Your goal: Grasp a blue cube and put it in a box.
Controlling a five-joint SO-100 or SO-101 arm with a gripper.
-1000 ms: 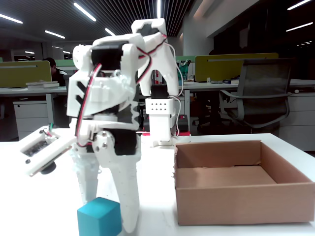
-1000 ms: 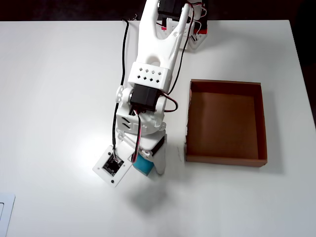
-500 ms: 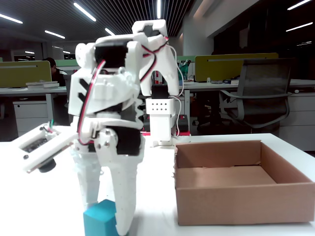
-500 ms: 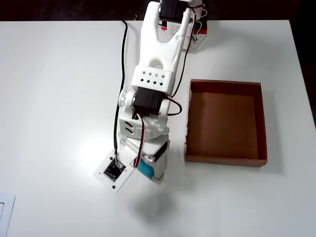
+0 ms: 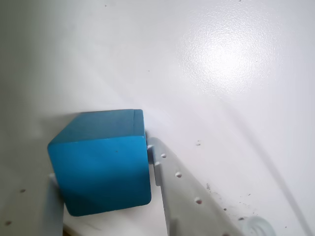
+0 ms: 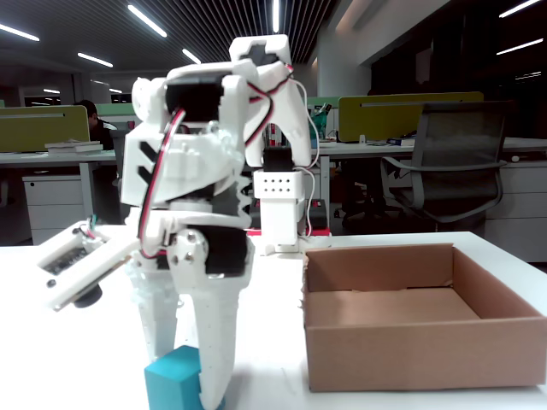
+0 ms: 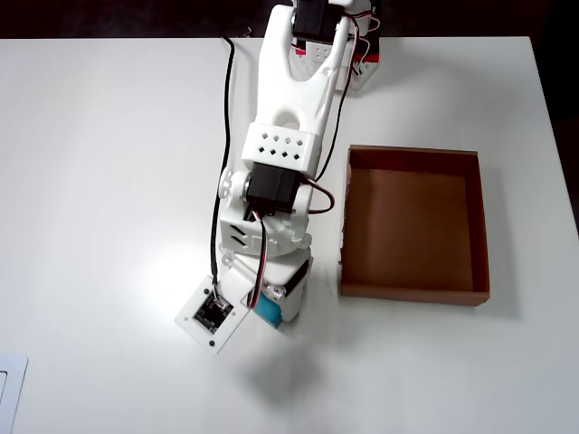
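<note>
- The blue cube [image 5: 101, 162] stands on the white table [image 5: 221, 59], at the left of the box [image 7: 414, 226] in the overhead view and a little nearer the table's front edge; it is apart from the box, not in it.
- The gripper [image 6: 184, 376] is brought down around the cube, probably so that one finger comes on each side before lifting.
- In the wrist view one finger [image 5: 184, 196] touches the cube's right face and the other shows at its lower left corner, so the jaws look closed on it, though the cube is not yet lifted.
- The cardboard box is empty, with its open top ready to receive the cube.
</note>
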